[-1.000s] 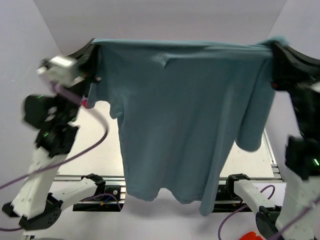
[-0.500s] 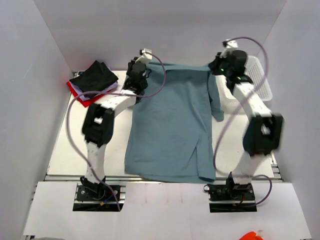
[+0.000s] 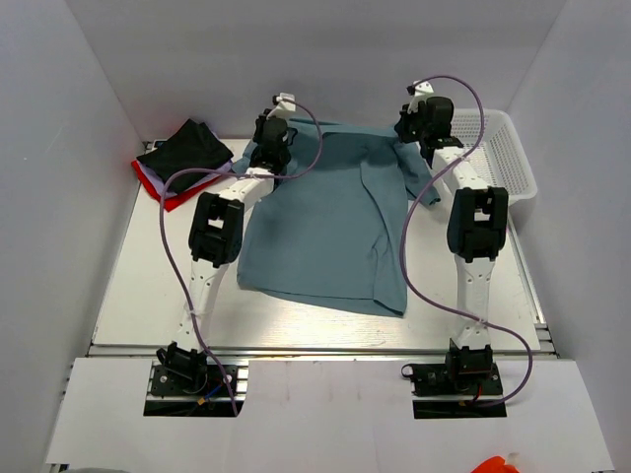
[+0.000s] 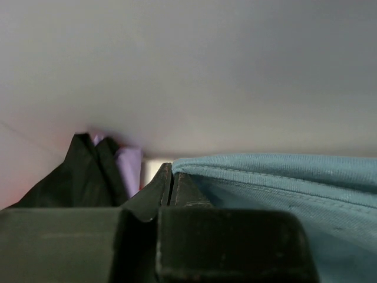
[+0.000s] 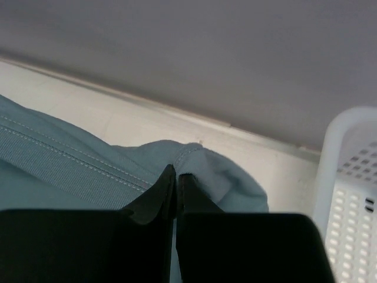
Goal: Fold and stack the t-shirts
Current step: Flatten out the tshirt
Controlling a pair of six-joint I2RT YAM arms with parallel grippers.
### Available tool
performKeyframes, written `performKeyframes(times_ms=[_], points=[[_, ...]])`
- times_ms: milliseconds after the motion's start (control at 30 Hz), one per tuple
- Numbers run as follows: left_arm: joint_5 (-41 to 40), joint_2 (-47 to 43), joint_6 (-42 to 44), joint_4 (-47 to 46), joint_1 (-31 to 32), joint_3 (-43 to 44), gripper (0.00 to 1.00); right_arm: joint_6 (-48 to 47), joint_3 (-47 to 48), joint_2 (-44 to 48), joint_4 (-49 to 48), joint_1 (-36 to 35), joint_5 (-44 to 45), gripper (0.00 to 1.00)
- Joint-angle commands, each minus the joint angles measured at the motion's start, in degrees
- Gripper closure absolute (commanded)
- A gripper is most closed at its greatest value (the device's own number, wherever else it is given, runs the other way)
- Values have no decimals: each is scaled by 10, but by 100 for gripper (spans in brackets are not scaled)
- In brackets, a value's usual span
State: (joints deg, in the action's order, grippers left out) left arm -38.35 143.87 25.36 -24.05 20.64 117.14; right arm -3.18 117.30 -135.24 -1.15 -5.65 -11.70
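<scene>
Top external: my left claw (image 3: 264,144) and right claw (image 3: 407,133) clamp the far edge of the teal t-shirt (image 3: 325,227). A black t-shirt (image 3: 185,153) lies left of it.

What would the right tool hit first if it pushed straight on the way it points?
Beyond the blue-teal shirt the right tool pinches, probably the back wall; the basket sits off to one side. Depth unclear.
</scene>
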Motion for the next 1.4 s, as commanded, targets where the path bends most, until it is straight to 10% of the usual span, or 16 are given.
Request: performKeyframes(times_ms=[0, 200, 233, 267, 300, 433, 467, 833, 1367], points=[[5, 10, -46, -41, -34, 35, 100, -38, 25, -20, -103, 13, 36, 100], [70, 74, -140, -84, -51, 105, 89, -27, 64, -92, -243, 6, 42, 100], [70, 96, -157, -89, -58, 114, 75, -27, 93, -113, -254, 6, 47, 97], [78, 106, -173, -89, -65, 125, 25, -27, 107, -135, -262, 4, 64, 89], [104, 115, -195, -74, -65, 155, 0, -21, 136, -155, -265, 4, 71, 81], [156, 103, -210, -48, -70, 162, 0, -15, 140, -127, -243, -1, 56, 13], [161, 95, -210, -36, -70, 167, 0, -17, 93, -113, -242, -2, 35, 10], [313, -134, -238, 253, -46, 115, 0, -18, -19, 165, 59, -52, -4, 10], [523, -634, -439, 258, 22, -626, 0, 242, -672, 551, -1, -71, -125, 10]])
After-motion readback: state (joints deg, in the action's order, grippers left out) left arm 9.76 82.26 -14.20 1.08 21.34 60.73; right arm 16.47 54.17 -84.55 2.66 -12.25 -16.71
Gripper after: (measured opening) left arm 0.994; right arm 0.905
